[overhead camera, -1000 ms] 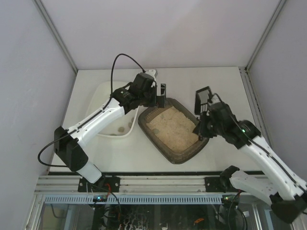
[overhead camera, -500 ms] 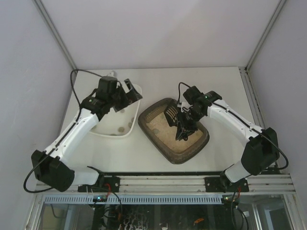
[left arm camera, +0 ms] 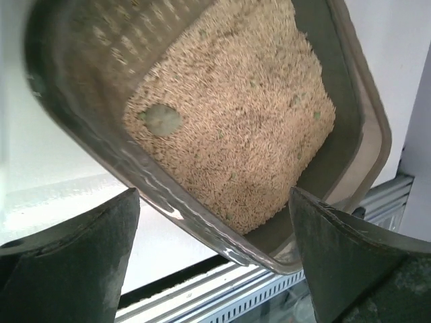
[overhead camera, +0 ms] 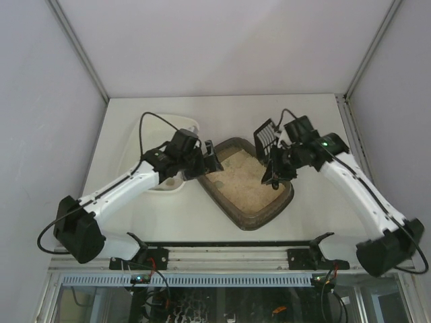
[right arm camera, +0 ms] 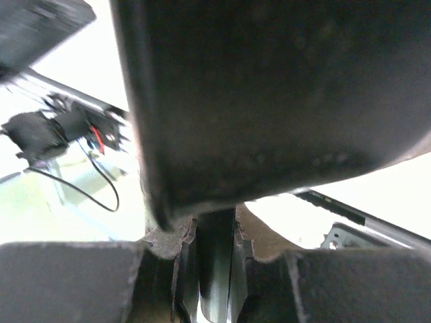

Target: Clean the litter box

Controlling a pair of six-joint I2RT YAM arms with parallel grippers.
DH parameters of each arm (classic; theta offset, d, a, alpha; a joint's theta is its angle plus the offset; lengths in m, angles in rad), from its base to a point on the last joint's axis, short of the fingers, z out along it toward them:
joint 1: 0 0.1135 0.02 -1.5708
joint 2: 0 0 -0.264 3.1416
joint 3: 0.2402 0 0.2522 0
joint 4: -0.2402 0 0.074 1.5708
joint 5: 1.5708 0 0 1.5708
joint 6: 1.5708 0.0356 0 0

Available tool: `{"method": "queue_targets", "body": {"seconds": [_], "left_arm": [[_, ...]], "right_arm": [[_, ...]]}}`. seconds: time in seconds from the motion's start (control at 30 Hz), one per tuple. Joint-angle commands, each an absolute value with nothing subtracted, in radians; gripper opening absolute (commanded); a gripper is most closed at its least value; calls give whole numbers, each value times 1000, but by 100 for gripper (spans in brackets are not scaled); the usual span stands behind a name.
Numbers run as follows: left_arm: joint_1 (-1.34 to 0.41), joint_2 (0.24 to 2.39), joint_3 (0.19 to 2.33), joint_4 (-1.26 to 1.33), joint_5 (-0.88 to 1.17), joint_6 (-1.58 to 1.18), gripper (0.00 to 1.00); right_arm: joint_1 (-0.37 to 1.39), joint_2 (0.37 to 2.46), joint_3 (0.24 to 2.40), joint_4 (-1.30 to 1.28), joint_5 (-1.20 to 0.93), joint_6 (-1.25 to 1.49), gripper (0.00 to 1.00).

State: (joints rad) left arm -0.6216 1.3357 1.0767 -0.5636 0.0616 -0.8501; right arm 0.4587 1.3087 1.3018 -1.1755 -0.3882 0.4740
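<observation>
The litter box (overhead camera: 269, 208) is a dark tray of beige litter at the table's middle. My left gripper (overhead camera: 210, 161) stands open at its near-left rim. In the left wrist view the rim (left arm camera: 202, 222) runs between the two fingers (left arm camera: 67, 262) with gaps on both sides. A grey-green clump (left arm camera: 159, 120) lies in the litter (left arm camera: 249, 114). My right gripper (overhead camera: 277, 167) is shut on the handle of a black slotted scoop (overhead camera: 265, 136), raised over the box's far-right side. The scoop's dark underside (right arm camera: 269, 101) fills the right wrist view.
A white tray (overhead camera: 192, 126) sits left of the litter box, mostly under my left arm. The table's front edge and a metal rail (overhead camera: 229, 259) run close below the box. Walls enclose the table at the back and both sides.
My left arm swung from over the white tray to the litter box's left rim. My right arm lifted the scoop out of the litter toward the box's far-right side.
</observation>
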Motion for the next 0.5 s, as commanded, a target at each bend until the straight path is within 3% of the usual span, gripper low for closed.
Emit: {"method": "queue_targets", "body": {"seconds": [0.0, 0.17, 0.47], "left_arm": [[-674, 1398, 1133, -607, 10, -881, 94], [-677, 1399, 1026, -578, 50, -1025, 92], [-687, 1487, 1041, -652, 12, -1086, 79]], "right_arm": [[428, 1140, 1292, -1075, -344, 579, 0], [414, 1049, 1215, -1060, -344, 610, 0], [359, 946, 1057, -1016, -344, 616, 0]]}}
